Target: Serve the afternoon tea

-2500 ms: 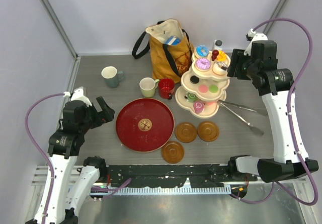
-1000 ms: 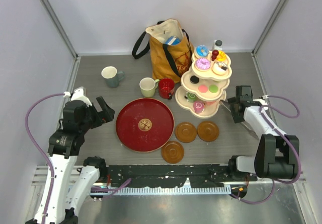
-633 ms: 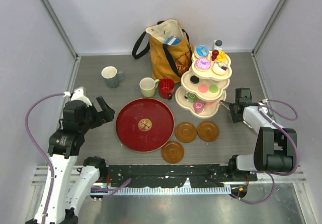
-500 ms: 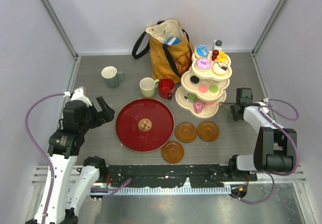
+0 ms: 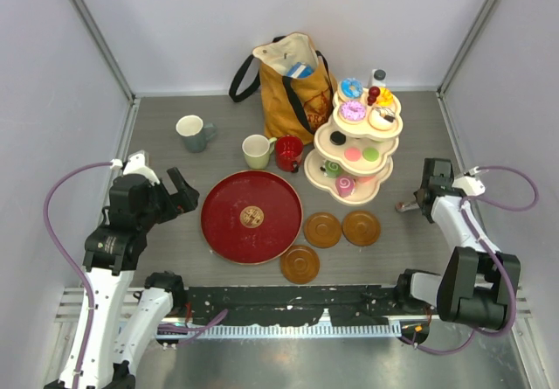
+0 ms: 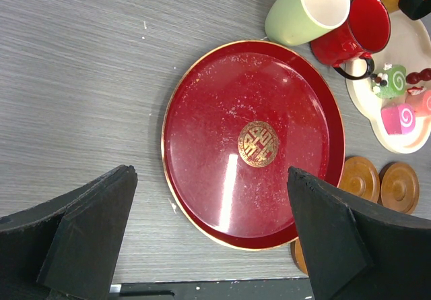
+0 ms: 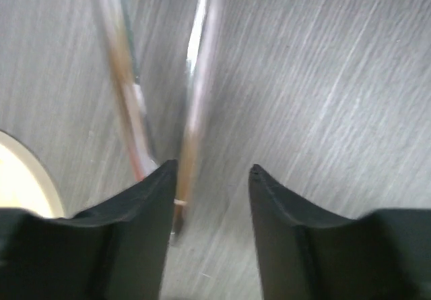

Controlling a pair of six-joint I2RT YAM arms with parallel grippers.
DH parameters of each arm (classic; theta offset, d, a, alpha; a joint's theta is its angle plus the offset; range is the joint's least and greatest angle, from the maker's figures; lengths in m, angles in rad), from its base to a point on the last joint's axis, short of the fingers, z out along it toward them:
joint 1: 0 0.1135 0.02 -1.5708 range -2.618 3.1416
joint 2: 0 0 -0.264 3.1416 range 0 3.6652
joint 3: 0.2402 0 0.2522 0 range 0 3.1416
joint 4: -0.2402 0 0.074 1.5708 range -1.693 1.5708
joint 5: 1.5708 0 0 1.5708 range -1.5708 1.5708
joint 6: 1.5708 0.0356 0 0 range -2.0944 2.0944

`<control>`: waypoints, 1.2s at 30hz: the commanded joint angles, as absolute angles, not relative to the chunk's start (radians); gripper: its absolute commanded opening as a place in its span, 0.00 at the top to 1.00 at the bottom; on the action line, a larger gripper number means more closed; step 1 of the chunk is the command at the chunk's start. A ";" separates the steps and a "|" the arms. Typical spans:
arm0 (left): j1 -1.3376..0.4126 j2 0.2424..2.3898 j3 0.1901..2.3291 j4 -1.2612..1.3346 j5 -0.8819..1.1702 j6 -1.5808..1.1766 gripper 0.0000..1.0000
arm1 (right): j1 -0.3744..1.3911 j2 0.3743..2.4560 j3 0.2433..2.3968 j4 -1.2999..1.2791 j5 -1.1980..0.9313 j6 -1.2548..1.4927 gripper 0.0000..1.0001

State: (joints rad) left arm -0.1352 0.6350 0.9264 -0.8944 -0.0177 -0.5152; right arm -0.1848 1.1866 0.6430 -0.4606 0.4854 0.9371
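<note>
I took the step in hand to be fetching the tool, with nothing served yet. My left gripper (image 6: 210, 173) hung with its jaws spread wide and empty, and the red tray (image 6: 222, 131) lay just ahead of it. My right gripper (image 7: 211, 168) was down at the table (image 5: 218, 114), jaws parted a moderate way and closed on nothing. The metal tongs (image 7: 199, 77) lay straight ahead of them. Their joined end sat against the inner face of one finger (image 7: 135, 232) rather than centred in the gap. The next move, as I judged it, called for a small sideways shift so both legs sat between the jaws. After that would come a firm close and a lift clear of the stand's rim.

Counted from large to small:
- one tray
- one yellow tote bag (image 5: 293, 79), far ahead of both grippers
- one cream three-tier stand (image 5: 371, 198), just to the left of my right gripper
- three mugs beyond the tray, ahead of my left gripper: grey-green (image 5: 194, 132), pale green (image 5: 257, 151) and red (image 5: 288, 153)
- three brown saucers (image 5: 322, 229), between my two grippers and nearer the right
- one pair of tongs
- roughly ten small sweets (image 5: 353, 110), all on the stand's tiers; I could not count them exactly
</note>
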 commanded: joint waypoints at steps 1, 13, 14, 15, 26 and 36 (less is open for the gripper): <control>-0.130 0.634 0.936 -0.877 -0.020 -0.505 0.00 | -0.186 1.207 0.715 -0.552 0.517 0.787 0.40; -0.132 0.762 0.920 -0.780 0.119 -0.652 0.00 | -0.187 0.940 0.704 -0.574 0.307 0.532 0.13; -0.133 0.800 0.922 -0.758 0.136 -0.669 0.00 | -0.186 0.907 0.690 -0.574 0.283 0.529 0.12; -0.135 0.836 0.925 -0.737 0.150 -0.682 0.00 | -0.186 0.891 0.683 -0.568 0.249 0.520 0.11; -0.235 1.230 1.077 -0.624 0.072 -0.680 0.00 | 0.246 0.713 0.670 -0.580 0.289 0.456 0.06; -0.287 1.249 1.022 -0.604 0.055 -0.712 0.00 | 0.702 0.862 0.745 -0.457 0.400 0.420 0.06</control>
State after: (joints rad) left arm -0.2752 1.2869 1.0531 -0.6434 0.0788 -0.6846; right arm 0.5949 0.7891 0.6865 -0.5835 0.3382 0.4637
